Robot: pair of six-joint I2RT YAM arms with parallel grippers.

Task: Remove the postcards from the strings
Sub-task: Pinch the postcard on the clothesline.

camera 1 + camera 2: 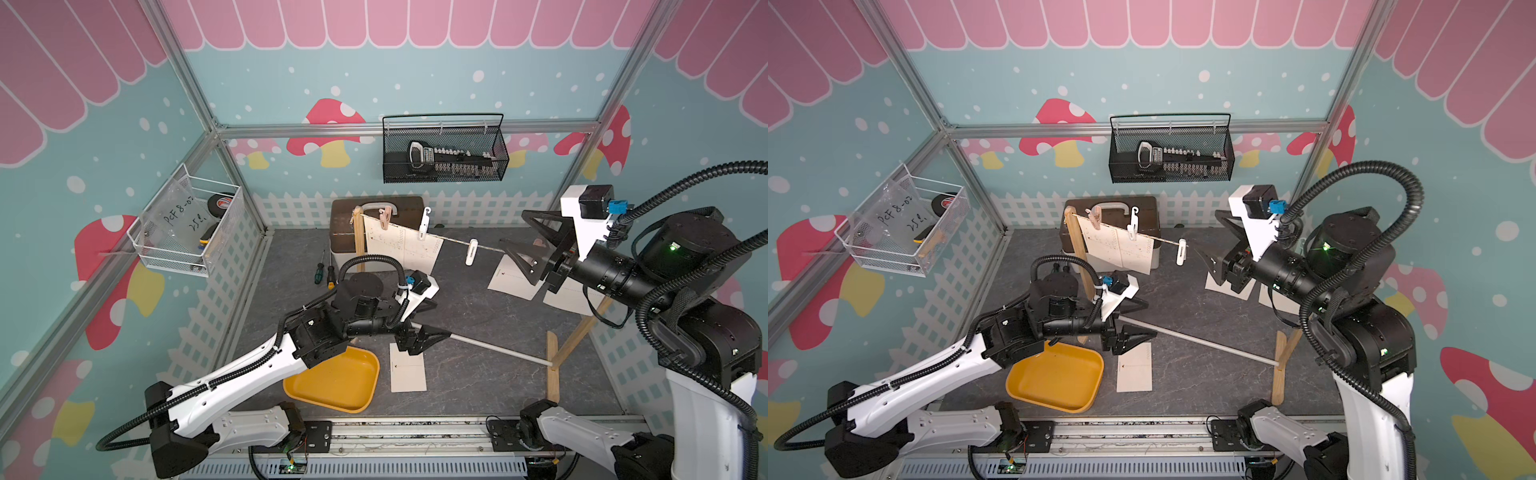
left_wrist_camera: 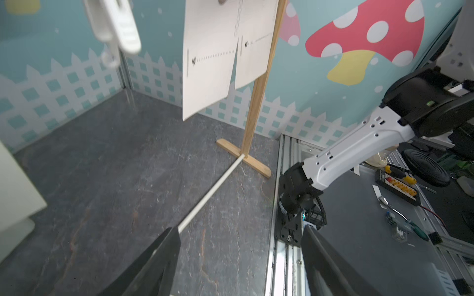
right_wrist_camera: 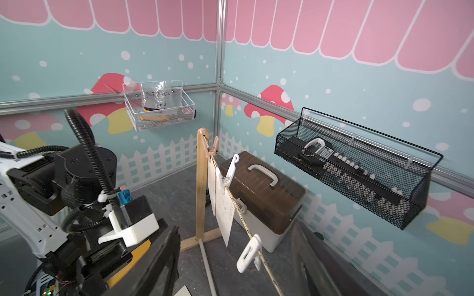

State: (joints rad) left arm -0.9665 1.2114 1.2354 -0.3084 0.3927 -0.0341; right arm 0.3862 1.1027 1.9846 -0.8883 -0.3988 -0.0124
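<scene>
Four postcards [image 1: 399, 249] pegged up; left fingers [image 1: 434, 333] and right fingers [image 3: 159, 261] wide apart, empty. Risks hooking string [image 1: 488, 247], toppling posts [image 1: 579, 331].

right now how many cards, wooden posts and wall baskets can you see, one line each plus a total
cards: 5
posts: 2
baskets: 2
total: 9
</scene>
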